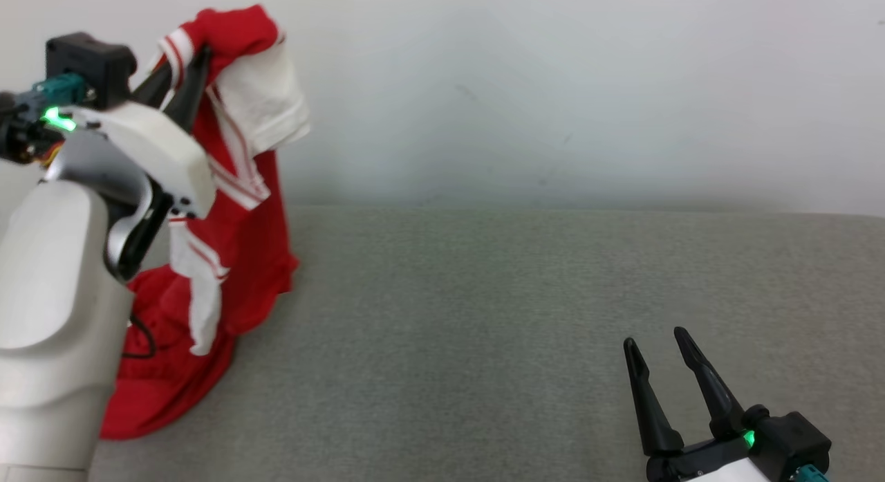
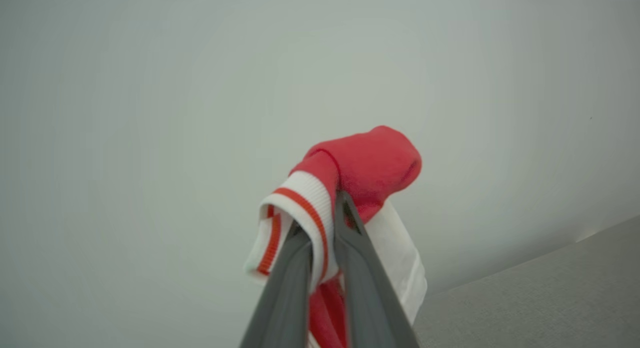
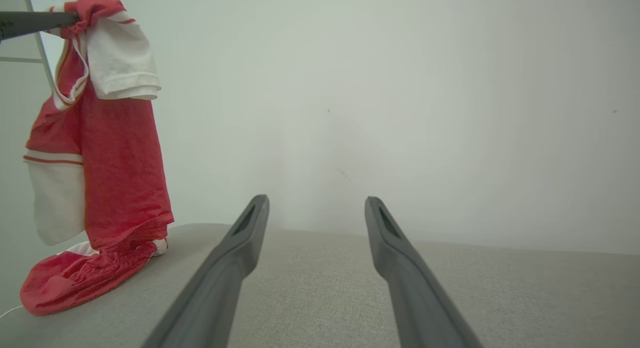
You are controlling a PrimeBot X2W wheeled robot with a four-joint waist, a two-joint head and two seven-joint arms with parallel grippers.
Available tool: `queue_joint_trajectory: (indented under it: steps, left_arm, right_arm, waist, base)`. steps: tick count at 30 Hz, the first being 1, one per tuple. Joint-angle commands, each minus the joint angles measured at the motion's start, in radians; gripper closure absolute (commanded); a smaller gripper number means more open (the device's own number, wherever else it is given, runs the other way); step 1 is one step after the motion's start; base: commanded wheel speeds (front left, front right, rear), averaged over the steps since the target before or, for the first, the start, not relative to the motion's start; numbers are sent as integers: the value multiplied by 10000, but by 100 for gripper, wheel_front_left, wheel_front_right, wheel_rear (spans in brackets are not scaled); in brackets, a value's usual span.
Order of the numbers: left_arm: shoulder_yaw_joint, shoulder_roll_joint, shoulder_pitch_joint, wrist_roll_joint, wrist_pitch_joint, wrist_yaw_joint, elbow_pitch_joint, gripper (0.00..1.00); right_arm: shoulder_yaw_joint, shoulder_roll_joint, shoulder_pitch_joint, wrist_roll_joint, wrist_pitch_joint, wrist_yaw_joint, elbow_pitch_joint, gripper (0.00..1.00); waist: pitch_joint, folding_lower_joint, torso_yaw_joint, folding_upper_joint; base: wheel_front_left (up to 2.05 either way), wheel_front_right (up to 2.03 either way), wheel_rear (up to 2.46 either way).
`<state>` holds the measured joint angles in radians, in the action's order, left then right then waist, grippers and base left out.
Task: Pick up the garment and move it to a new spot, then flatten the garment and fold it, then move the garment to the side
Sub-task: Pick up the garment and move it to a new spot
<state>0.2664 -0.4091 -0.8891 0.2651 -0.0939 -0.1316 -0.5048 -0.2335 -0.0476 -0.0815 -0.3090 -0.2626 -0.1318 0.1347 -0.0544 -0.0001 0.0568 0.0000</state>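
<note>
At the left edge of the grey padded surface (image 1: 484,316) the left gripper (image 1: 196,55) pinches the red shirt (image 1: 242,212) by its striped ribbing, hem hanging over a red heap on the fabric; near the front right corner the right gripper (image 1: 655,340) hovers, fingers spread, empty. The pinch takes only a fold of trim; should the trailing hem drag in the carry, the shirt may slip free or land bunched.
</note>
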Motion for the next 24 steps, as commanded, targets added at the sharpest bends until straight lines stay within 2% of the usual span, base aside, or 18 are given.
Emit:
queue_joint_trajectory:
  steps: [1,6,14,20,24]
  left_arm:
    - [133,146,-150,143,-153,23,424,100]
    - [306,647,-62,594,-500,50,1548,100]
    - [57,1910,768,2009,-582,278,3011,100]
    - [-91,2370,1843,2499,-144,522,3258,100]
    - [-265,2368,3138,2722,387,676,2705,100]
  right_arm:
    - [43,-50,4,-59,-33,21,-22,0]
    - [142,-50,-109,100,-33,21,-41,0]
    - [919,-49,-220,525,-33,21,-174,0]
    - [1195,-44,-280,717,-33,21,-198,0]
    - [1223,-46,-233,837,-32,21,-185,0]
  waist:
    - [-111,1,-462,0]
    - [-178,1,-1355,0]
    - [-75,1,-2686,0]
    - [92,1,-3069,0]
    - [182,1,-3174,0]
  base:
    - [0,0,0]
    - [0,0,0]
    - [0,0,0]
    - [0,0,0]
    - [0,0,0]
